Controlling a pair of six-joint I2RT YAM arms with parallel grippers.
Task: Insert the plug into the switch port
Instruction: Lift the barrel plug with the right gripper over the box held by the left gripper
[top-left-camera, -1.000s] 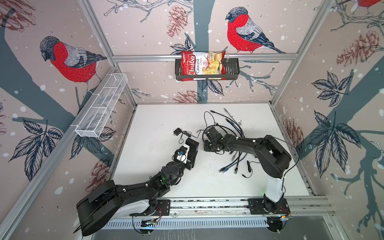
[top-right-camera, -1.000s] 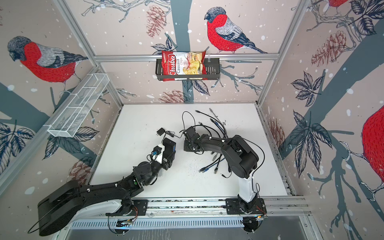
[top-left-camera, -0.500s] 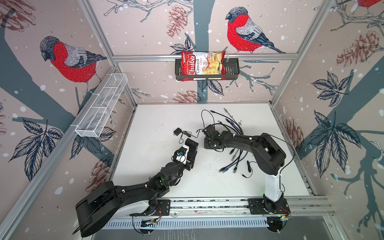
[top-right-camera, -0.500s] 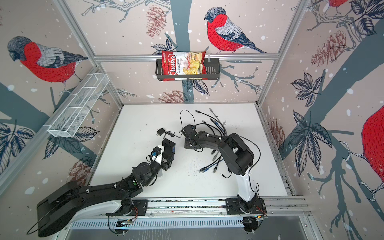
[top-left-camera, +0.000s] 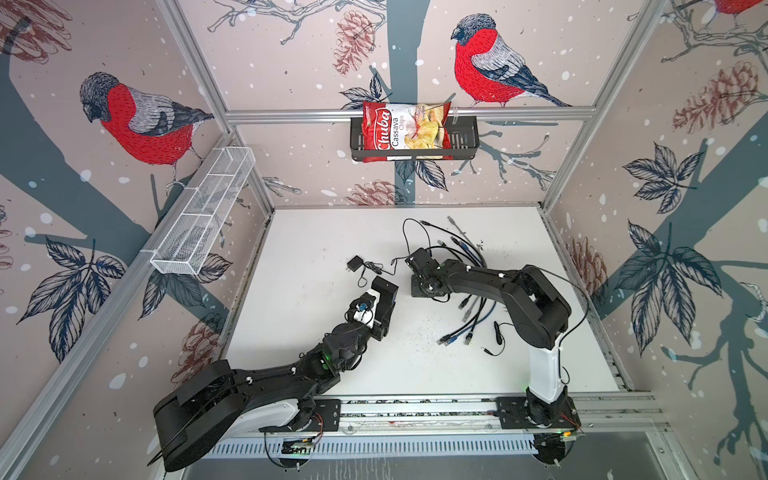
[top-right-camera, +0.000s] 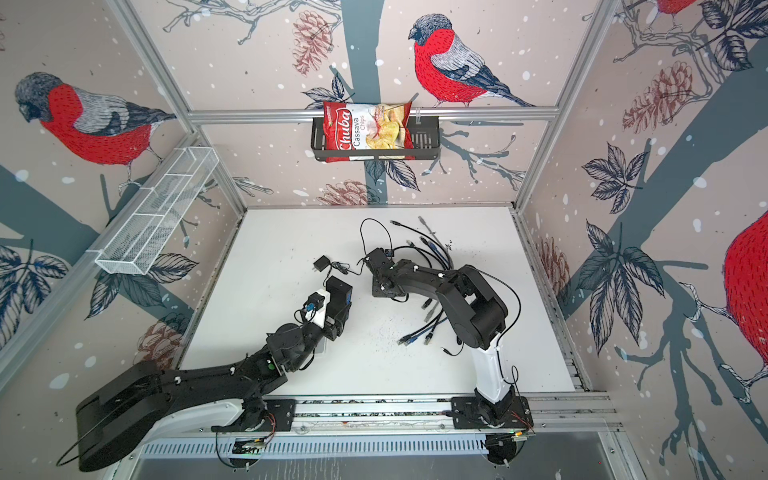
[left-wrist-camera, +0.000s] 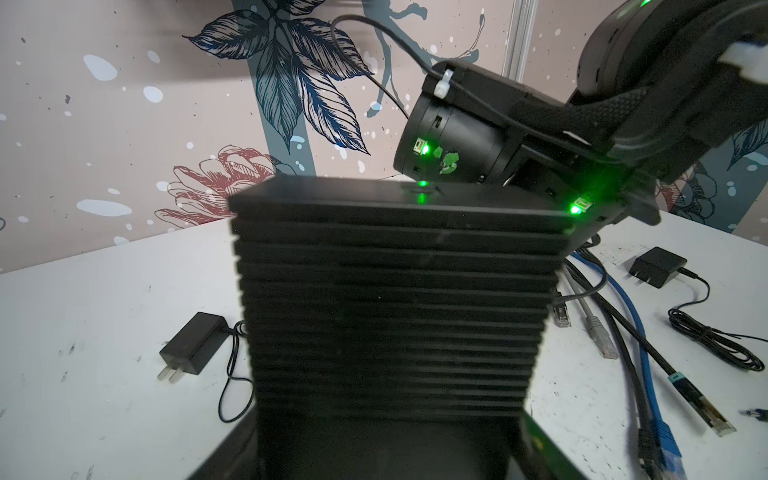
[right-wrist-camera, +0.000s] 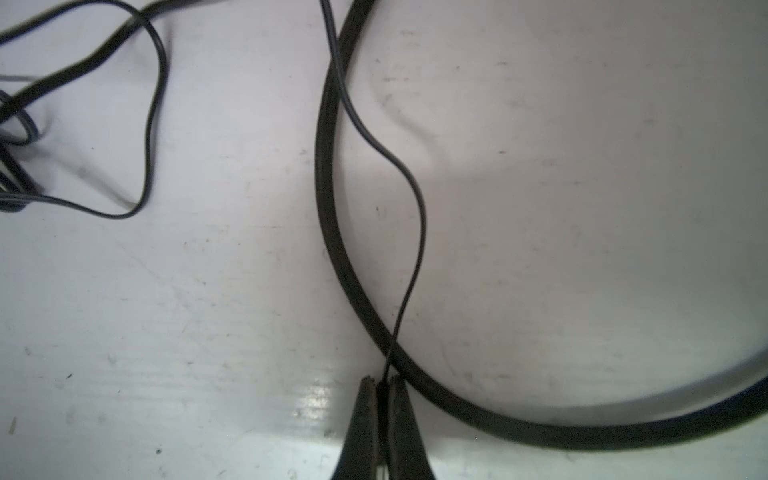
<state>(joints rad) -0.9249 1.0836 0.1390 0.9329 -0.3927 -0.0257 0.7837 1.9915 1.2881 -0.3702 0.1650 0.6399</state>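
Observation:
The switch (top-left-camera: 384, 291) is a black ribbed box that stands upright off the table, left of the middle, in both top views (top-right-camera: 338, 291). My left gripper (top-left-camera: 380, 320) is shut on its lower end. In the left wrist view the switch (left-wrist-camera: 399, 291) fills the middle and the left gripper's fingers show at both sides of its lower end. No port shows on the faces in view. My right gripper (top-left-camera: 411, 262) points down at the table just right of the switch. Its fingers (right-wrist-camera: 365, 415) are shut on the small dark plug (right-wrist-camera: 381, 388). A thin black wire (right-wrist-camera: 417, 224) leads away from the plug.
The thin wire runs to a black power adapter (top-left-camera: 354, 263) behind the switch. A bundle of black, blue and grey network cables (top-left-camera: 473, 316) lies under and beside the right arm. A thick black cable (right-wrist-camera: 328, 208) loops past the right jaws. A chips bag (top-left-camera: 405, 129) sits in the back-wall basket.
The right gripper's jaws have closed onto the plug, and the right arm's elbow has shifted a little. The left arm and the switch have not moved.

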